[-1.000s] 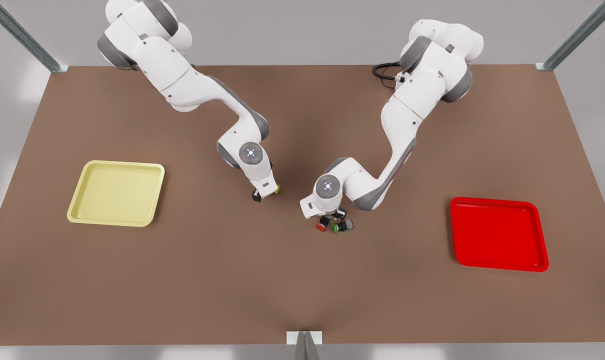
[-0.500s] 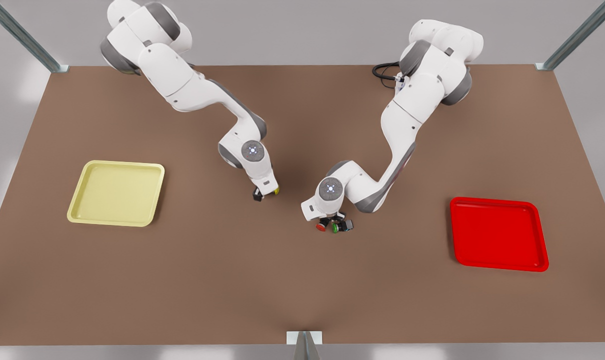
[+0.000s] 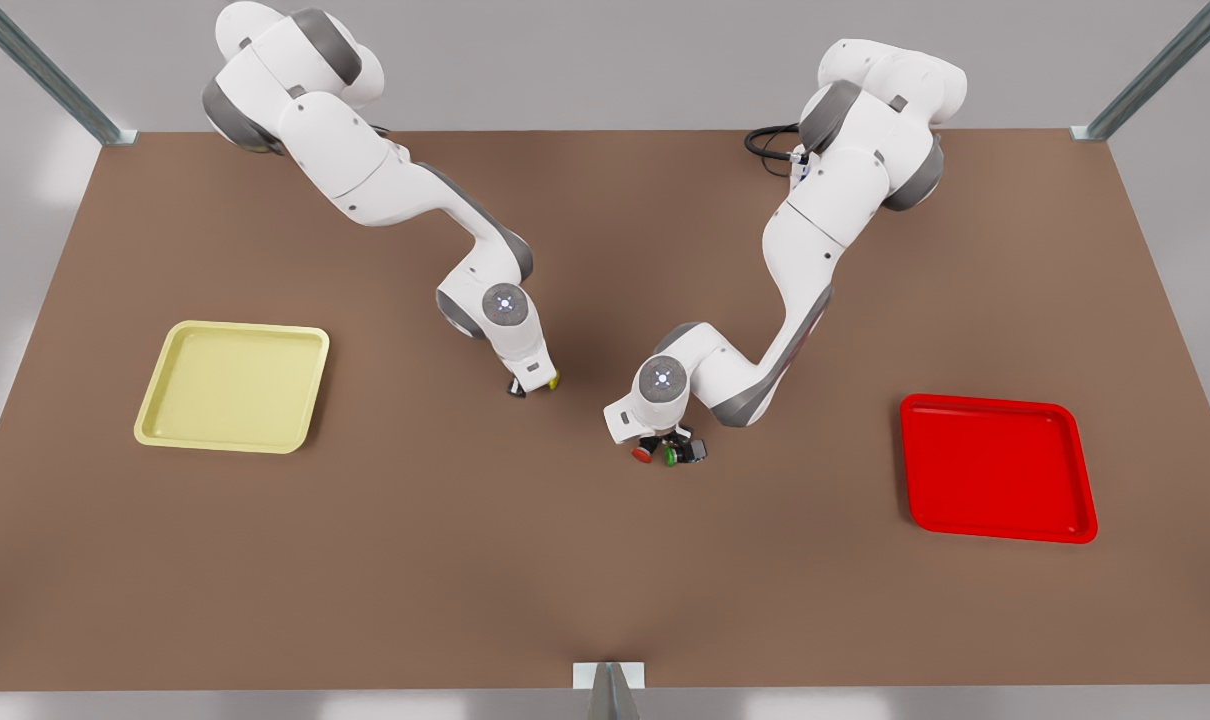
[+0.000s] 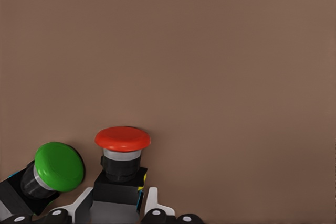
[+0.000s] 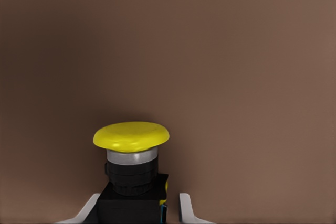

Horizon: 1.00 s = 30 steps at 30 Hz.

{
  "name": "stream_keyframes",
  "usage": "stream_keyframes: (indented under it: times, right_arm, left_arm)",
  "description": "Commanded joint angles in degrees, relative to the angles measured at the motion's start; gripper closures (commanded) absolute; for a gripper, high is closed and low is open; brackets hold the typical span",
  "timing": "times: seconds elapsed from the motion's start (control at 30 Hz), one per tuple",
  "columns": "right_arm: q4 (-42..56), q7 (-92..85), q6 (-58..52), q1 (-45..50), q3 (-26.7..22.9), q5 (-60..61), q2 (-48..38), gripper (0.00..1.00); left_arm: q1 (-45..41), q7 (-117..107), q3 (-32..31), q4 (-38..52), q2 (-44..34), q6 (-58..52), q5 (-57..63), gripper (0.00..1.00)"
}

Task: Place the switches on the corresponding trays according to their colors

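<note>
The red switch (image 3: 643, 454) (image 4: 122, 139) lies on the table beside the green-capped switch (image 3: 671, 456) (image 4: 59, 166). My left gripper (image 3: 665, 440) (image 4: 118, 205), on the arm at the front view's right, is down over it, with one finger against each side of its dark body. The yellow switch (image 3: 554, 379) (image 5: 131, 135) lies near the table's middle. My right gripper (image 3: 533, 386) (image 5: 137, 208) straddles its black body, open, with a small gap at one finger. The yellow tray (image 3: 233, 386) and the red tray (image 3: 997, 467) hold nothing.
The green-capped switch rests almost against the red one, close to one left finger. The yellow tray lies at the front view's left and the red tray at its right, with bare brown table (image 3: 605, 580) between and in front of them.
Both grippers have come down closer around their switches. The left gripper's fingers have drawn in on the red switch's body. None of the switches has moved.
</note>
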Motion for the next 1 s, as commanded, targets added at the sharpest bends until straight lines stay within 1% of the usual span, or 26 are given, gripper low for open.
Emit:
stream_keyframes:
  times: [0.0,0.23,0.33,0.4,0.43,0.47,0.53,0.57,0.6,0.67,0.73,0.8,0.87,0.9,0.93,0.97]
  right_arm:
    - [0.00,0.00,0.01,-0.05,0.00,0.00,0.00,0.51]
    - [0.00,0.00,-0.17,-0.49,0.09,0.09,-0.35,0.51]
    - [-0.35,0.00,-2.54,-1.63,0.35,0.71,-3.25,0.49]
    - [-0.79,-0.44,-4.74,-3.12,0.62,2.37,-6.06,0.49]
    - [-1.23,-0.97,-5.79,-5.05,0.88,2.82,-7.38,0.49]
    - [-2.81,-3.86,-5.88,-9.09,2.72,2.90,-8.70,0.49]
    - [-7.29,-9.67,-7.37,-28.86,17.22,2.90,-10.81,0.49]
    - [-7.91,-13.53,-13.52,-34.23,20.13,2.90,-15.20,0.49]
    - [-9.49,-18.00,-15.46,-38.26,21.00,2.99,-18.63,0.49]
    - [-9.84,-31.81,-19.59,-51.45,26.02,8.18,-21.97,0.49]
    - [-10.19,-42.18,-20.38,-60.86,25.93,8.70,-22.68,0.49]
    - [-11.51,-51.41,-20.47,-70.62,25.84,8.70,-23.11,0.49]
    - [-12.04,-56.51,-20.21,-76.86,25.40,8.62,-24.08,0.47]
    - [-12.04,-56.95,-20.30,-78.62,25.31,8.62,-24.26,0.38]
    - [-11.95,-56.87,-19.68,-78.97,24.17,8.62,-24.35,0.00]
    - [-11.86,-56.87,-19.68,-78.97,24.08,8.53,-24.35,0.00]
  left_arm:
    - [0.00,0.00,0.00,0.00,0.00,0.00,0.12,0.50]
    - [0.00,-0.09,0.00,0.00,-0.27,-0.62,-0.06,0.50]
    - [0.00,0.00,0.00,0.09,-0.44,-0.61,-0.15,0.50]
    - [0.79,0.26,0.00,-0.79,-2.73,-1.06,-0.50,0.50]
    - [1.67,0.70,0.00,-3.60,-5.36,-0.79,-0.50,0.50]
    - [2.46,0.70,0.00,-5.53,-8.17,-0.88,-1.64,0.50]
    - [3.25,0.97,0.00,-6.94,-12.22,-1.93,-4.10,0.50]
    - [4.30,1.23,0.00,-8.08,-14.24,-3.07,-4.37,0.50]
    - [5.27,1.58,0.09,-10.10,-16.34,-3.43,-5.42,0.50]
    - [6.86,1.58,3.16,-15.99,-21.89,-3.34,-8.23,0.50]
    - [8.87,2.28,6.24,-21.00,-25.23,-3.25,-8.32,0.50]
    - [13.18,2.99,7.38,-22.41,-26.28,-3.16,-8.32,0.50]
    - [18.89,4.31,7.47,-22.85,-26.20,-2.99,-8.32,0.50]
    - [21.79,5.27,7.56,-22.94,-26.02,-2.81,-8.32,0.50]
    - [24.25,6.15,7.82,-23.29,-26.02,-2.81,-8.32,0.49]
    - [25.31,6.33,8.87,-23.82,-26.28,-2.90,-8.32,0.49]
